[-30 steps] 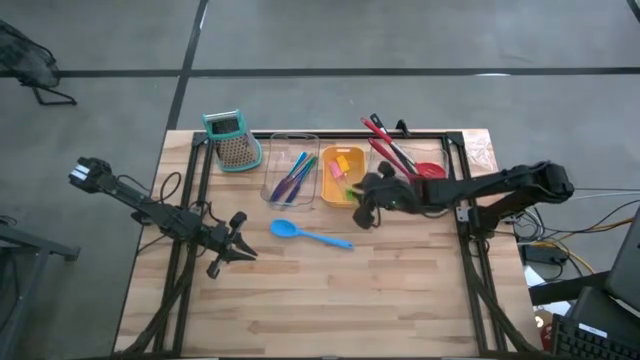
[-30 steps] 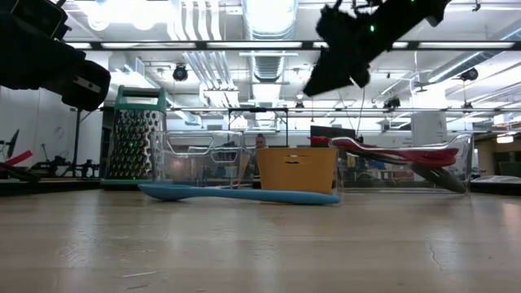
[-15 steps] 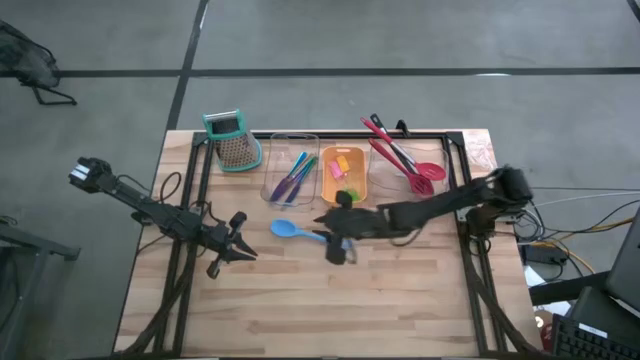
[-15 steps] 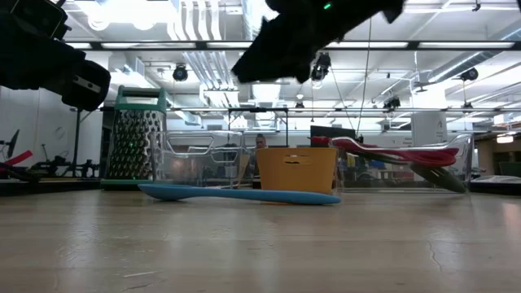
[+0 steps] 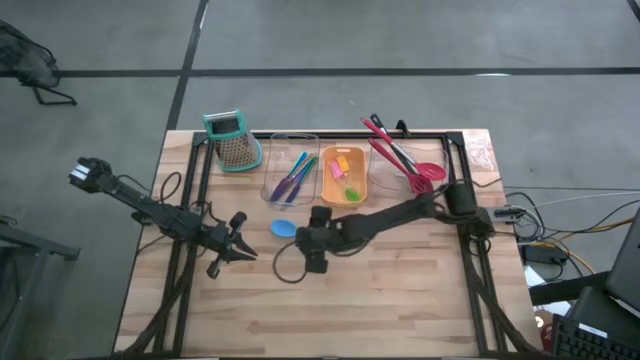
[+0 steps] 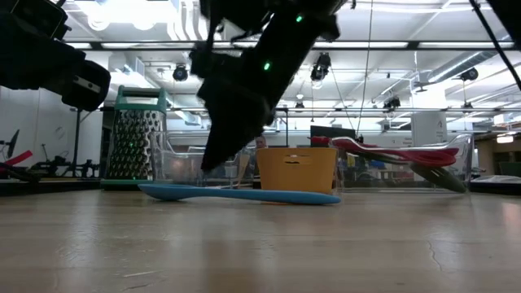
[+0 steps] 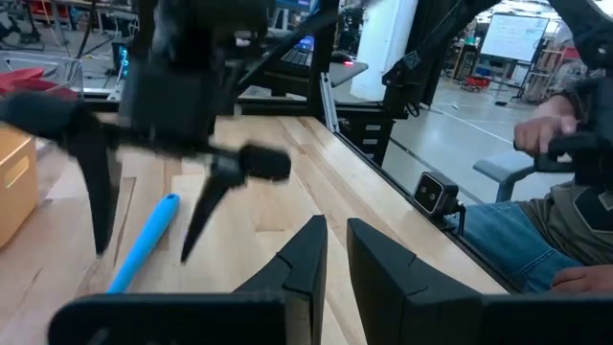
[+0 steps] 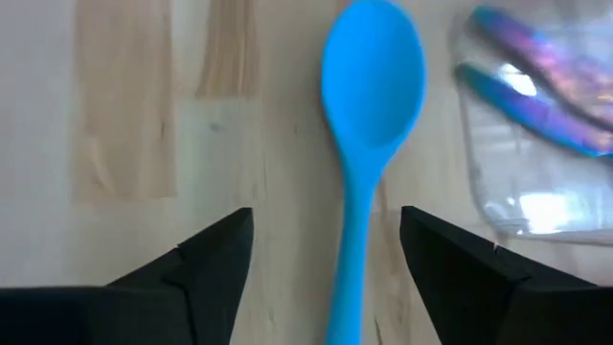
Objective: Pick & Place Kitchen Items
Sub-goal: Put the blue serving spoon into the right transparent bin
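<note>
1. The right gripper [image 8: 326, 287] hangs low over the wooden surface [image 5: 400, 290] with its jaws spread wide to either side of the blue spoon [image 8: 369, 125], which lies flat on the bare wood just in front of the trays. Nothing is pinched yet. Judged from the right wrist view, the handle sits between the two fingers, but a flat, thin handle is easy to miss: if the jaws close too high they may shut over it or only nudge it.
2. A descent that goes too far could press the fingertips into the surface and skid the spoon sideways.
3. The spoon's bowl lies near the clear tray [image 5: 285, 185] holding the thin blue, purple and green sticks [image 5: 297, 177]; a clumsy lift or swing could knock that tray.
4. The left gripper [image 5: 243, 252] waits just beside the work area, jaws nearly together and empty; a wide sweep by the right arm could brush it.
5. Farther back, the orange tray [image 5: 343, 195] and red utensils [image 5: 400, 158] sit well apart and seem less at risk.
</note>
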You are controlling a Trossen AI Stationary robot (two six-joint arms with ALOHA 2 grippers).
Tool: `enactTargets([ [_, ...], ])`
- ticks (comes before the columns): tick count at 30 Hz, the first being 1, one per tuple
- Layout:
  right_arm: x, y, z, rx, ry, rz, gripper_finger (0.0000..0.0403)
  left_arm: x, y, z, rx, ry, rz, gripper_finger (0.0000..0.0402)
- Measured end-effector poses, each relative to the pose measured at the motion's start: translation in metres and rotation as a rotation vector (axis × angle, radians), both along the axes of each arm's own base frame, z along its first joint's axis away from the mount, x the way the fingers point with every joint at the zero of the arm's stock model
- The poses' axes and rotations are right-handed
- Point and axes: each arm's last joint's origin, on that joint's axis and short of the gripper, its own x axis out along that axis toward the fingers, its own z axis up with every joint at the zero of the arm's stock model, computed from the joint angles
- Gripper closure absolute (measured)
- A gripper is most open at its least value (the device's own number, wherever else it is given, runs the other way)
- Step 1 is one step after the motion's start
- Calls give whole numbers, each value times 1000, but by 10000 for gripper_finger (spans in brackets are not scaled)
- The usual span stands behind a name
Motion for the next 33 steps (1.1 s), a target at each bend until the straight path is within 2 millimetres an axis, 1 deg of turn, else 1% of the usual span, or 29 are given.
enactTargets([
  [3, 9, 1, -11, -1, 25, 9, 138, 0, 0, 0, 0, 0, 0, 351],
  [7, 19, 2, -16, 10, 30, 25, 148, 0, 0, 0, 0, 0, 0, 351],
  [14, 18, -9, -22, 12, 45, -8, 180, 0, 0, 0, 0, 0, 0, 351],
  [21, 11, -17, -37, 31, 58, -47, 200, 0, 0, 0, 0, 0, 0, 351],
  [24, 10, -19, -40, 36, 59, -62, 211, 0, 0, 0, 0, 0, 0, 351],
  [29, 10, -19, -40, 44, 58, -58, 240, 0, 0, 0, 0, 0, 0, 351],
  [33, 10, -18, -40, 74, 62, -38, 283, 0, 0, 0, 0, 0, 0, 351],
])
